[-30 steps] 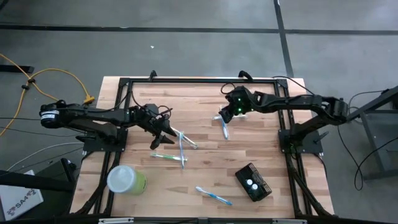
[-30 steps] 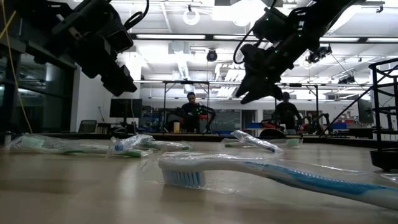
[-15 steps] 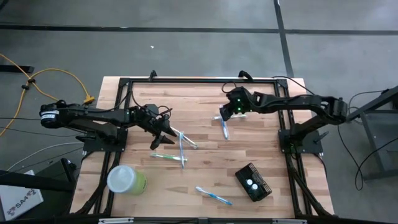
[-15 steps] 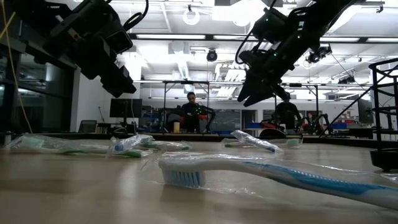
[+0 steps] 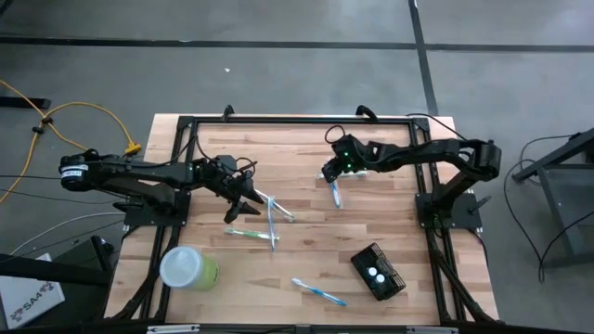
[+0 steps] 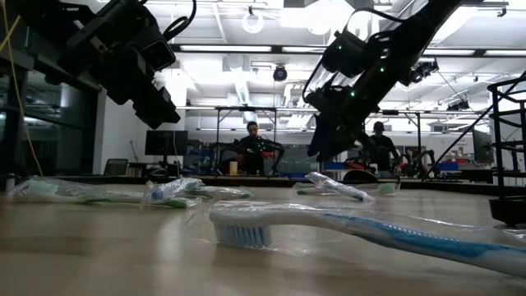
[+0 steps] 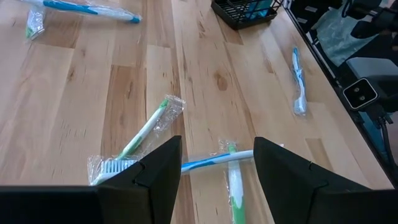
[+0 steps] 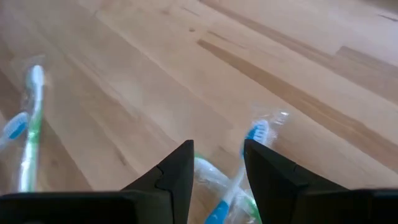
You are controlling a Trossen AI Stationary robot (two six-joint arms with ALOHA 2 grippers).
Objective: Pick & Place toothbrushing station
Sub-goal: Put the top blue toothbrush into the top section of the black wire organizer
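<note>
Toothbrushing station (image 5: 378,273): small black mesh box w/ compartments, near tabletop (image 5: 390,213) front-right, untouched. Wrapped toothbrushes (image 5: 269,221) scattered mid-tabletop, green cup (image 5: 188,268) front-left. Left gripper (image 5: 238,206) jaws released, right gripper (image 5: 328,173) jaws apart, both empty.

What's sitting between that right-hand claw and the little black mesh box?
Nothing visible. The right gripper hovers open over a wrapped toothbrush near the table's far edge; the black mesh holder sits toward the near right corner, with only bare wooden table between them.
</note>
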